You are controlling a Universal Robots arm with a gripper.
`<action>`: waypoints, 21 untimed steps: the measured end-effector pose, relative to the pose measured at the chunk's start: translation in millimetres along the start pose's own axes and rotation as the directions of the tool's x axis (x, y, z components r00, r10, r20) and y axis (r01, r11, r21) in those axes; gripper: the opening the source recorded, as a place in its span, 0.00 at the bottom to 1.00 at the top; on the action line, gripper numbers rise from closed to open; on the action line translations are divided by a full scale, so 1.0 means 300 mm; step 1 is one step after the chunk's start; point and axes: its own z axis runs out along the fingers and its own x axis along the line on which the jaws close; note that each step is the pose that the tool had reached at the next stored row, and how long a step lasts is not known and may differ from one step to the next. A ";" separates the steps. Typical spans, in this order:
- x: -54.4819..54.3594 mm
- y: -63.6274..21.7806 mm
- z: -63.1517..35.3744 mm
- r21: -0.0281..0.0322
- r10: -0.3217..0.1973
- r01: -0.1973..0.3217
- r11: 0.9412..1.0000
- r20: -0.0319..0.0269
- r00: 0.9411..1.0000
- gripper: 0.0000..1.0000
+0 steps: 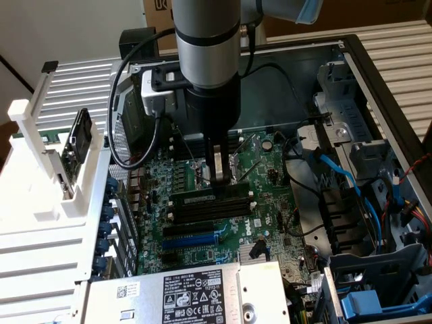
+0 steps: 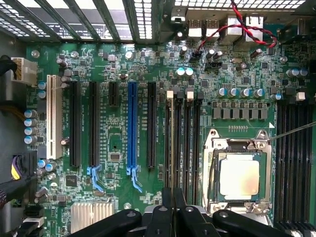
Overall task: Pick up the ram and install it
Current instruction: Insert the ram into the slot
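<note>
One hand (image 1: 219,177) closed, one ram (image 1: 202,198) just beneath it, eight black memory slots (image 1: 210,210)

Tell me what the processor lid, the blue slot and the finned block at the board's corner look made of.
Processor lid: bare metal, probably plated; its satin silvery face catches a pale glare. Blue slot: moulded plastic, with even colour and a slight sheen. Finned block: likely aluminium, matte silver, cut into thin parallel fins.
</note>
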 end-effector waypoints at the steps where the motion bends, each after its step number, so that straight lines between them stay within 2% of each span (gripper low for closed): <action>1: -0.001 0.000 0.002 0.000 0.000 0.000 1.000 0.000 1.000 0.12; 21: 0.006 -0.010 0.019 -0.001 0.000 0.000 1.000 0.000 1.000 0.12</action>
